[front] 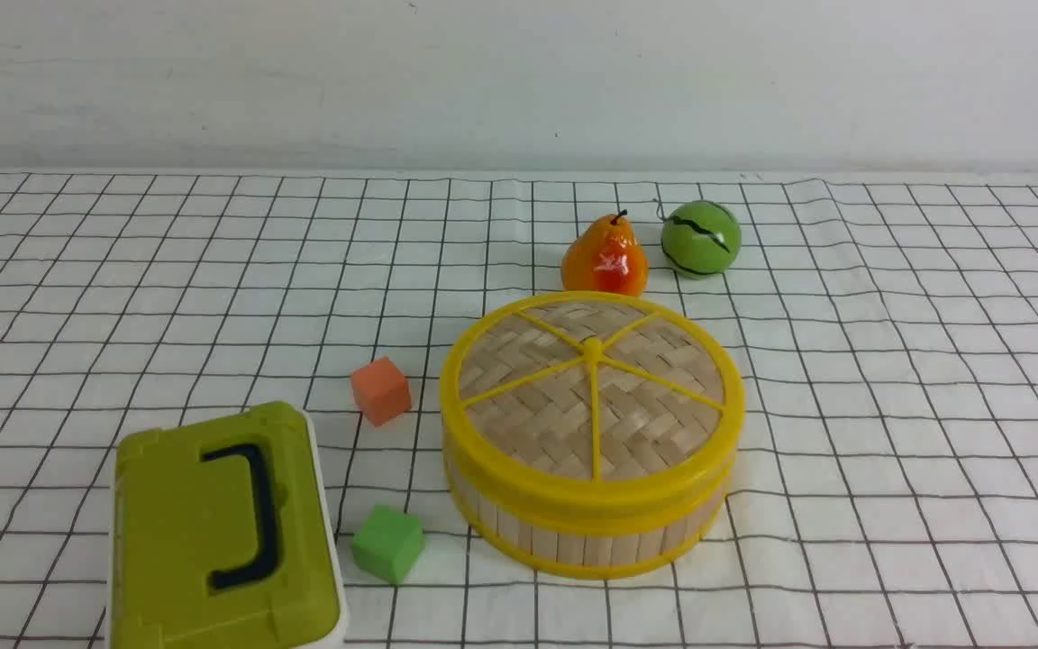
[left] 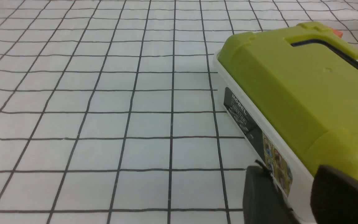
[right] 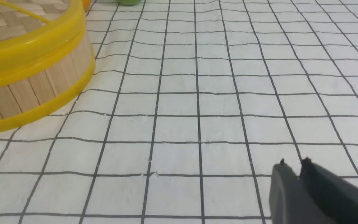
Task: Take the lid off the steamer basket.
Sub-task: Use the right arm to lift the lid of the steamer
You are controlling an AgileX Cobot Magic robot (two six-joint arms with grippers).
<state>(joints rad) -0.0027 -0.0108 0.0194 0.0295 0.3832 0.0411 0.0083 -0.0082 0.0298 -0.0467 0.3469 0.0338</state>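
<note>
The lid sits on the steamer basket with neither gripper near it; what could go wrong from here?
The lid has a thick rim that looks closely seated on the steamer basket, so the basket may lift with it. The pear stands close behind, and the orange cube and green cube sit close on the left; a wide approach could knock them. The right gripper looks shut and must open first.

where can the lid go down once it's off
Best: bare cloth right of the steamer basket. Also the far left, beyond the olive box. Crowded: pear and green ball behind the basket; orange cube and green cube between basket and box.
</note>
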